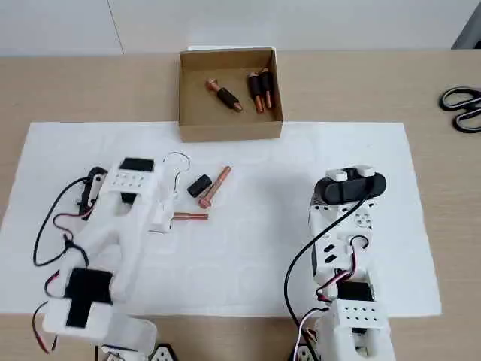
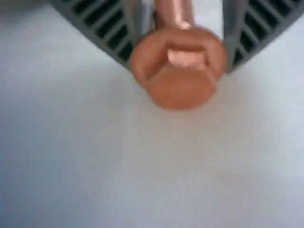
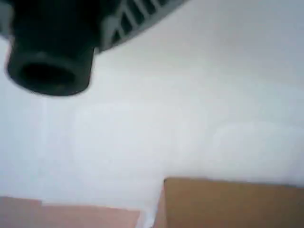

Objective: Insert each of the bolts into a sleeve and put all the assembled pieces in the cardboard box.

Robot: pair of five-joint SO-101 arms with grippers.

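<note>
**High view: both hands loaded, three pieces in the box**

The left hand (image 2: 184, 33) pinches a copper bolt (image 2: 175, 71) by its shank, with the head facing the wrist camera. Seen from above, that bolt lies level over the white sheet (image 1: 301, 248), left of centre. The right hand (image 3: 90, 33) is pressed onto a black sleeve (image 3: 47, 66), open bore toward its camera. A loose sleeve (image 1: 199, 185) and a second bolt (image 1: 215, 187) lie side by side just above the held bolt. The cardboard box (image 1: 229, 129), upper centre, contains three assembled pieces (image 1: 225, 95). Scissors (image 1: 462, 109) rest on the worktop (image 1: 75, 83) at the right edge.
</note>
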